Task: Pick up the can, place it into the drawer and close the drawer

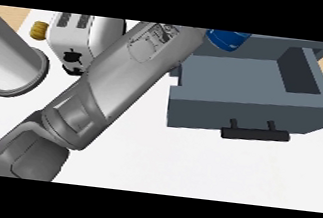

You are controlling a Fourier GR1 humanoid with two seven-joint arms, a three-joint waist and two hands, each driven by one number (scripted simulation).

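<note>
- Forearm (115,83) of mine fills the near view, stretching up past the left wall of the drawer (253,109); can't tell which arm it is.
- Hand isn't visible, so I can't tell what the fingers are doing.
- One blue can (227,39) sits at the drawer's back edge, seemingly held over it.
- Step: placing. Next: lower it inside, let go, push the handle (255,133).
- One toaster (76,38), one grey cylinder (6,60), both left of the drawer.
</note>
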